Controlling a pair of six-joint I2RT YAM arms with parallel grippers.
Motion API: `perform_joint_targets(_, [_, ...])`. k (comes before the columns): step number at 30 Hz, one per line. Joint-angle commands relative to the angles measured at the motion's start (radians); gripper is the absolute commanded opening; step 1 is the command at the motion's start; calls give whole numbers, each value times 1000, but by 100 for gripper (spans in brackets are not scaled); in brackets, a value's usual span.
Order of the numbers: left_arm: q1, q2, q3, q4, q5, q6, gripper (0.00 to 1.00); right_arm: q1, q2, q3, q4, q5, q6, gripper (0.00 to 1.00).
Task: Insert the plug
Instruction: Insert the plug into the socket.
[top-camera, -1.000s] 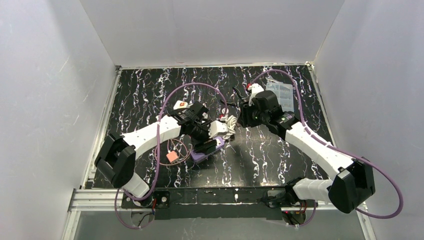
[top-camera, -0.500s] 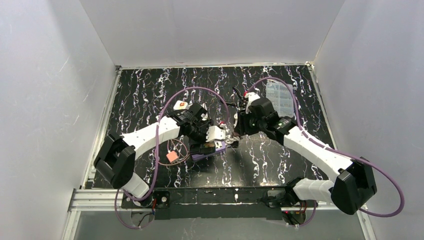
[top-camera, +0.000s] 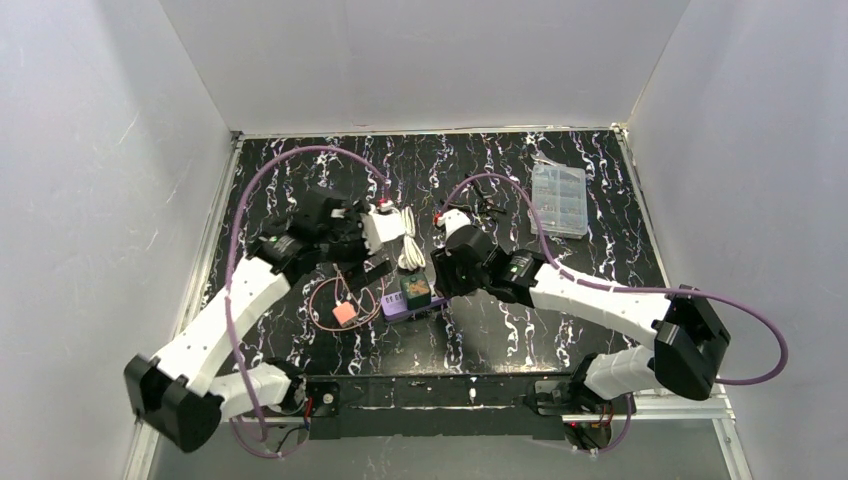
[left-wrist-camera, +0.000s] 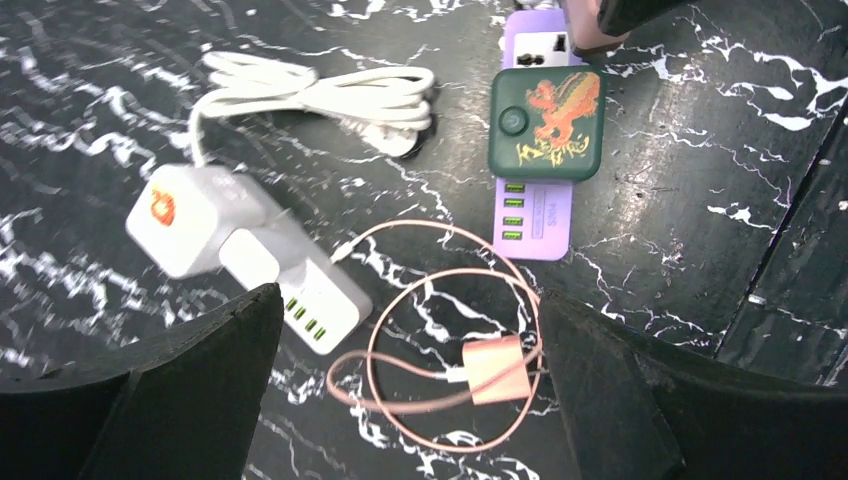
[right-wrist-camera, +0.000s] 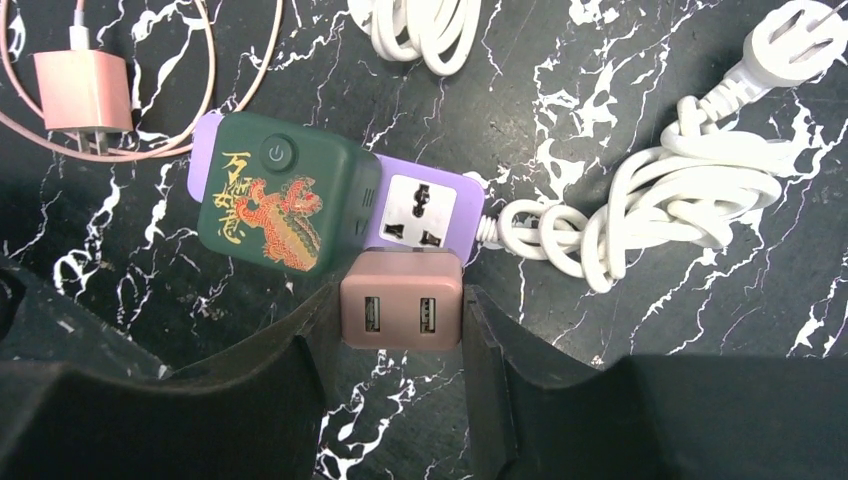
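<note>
My right gripper is shut on the plug, a dusty pink block with two USB ports facing the camera. It hovers just over the free socket of the purple power strip, next to a green cube adapter that sits on the strip. In the top view the right gripper stands beside the green cube. My left gripper is open and empty, high above a small pink charger and its looped cable.
A white power strip with a white adapter lies left of the purple strip. White cable bundles lie around it, one ending in a white mains plug. A clear plastic box sits at the back right.
My left gripper has opened and pulled back left, away from the purple strip. My right arm has swung left and down over the strip with the plug. The green cube now shows on the strip.
</note>
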Motion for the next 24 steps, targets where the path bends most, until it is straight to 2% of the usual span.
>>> perform_joint_targets(1, [60,-117,7,-102,27,-57,98,36,18,44,75,122,-3,1])
perform_joint_targets(8, [77,-147,-11,-133,19,-67,98,43,18,-10,155,130,-12,1])
perform_joint_targets(24, [77,-14,10,-86,17,-59,98,43,58,-58,169,85,6,1])
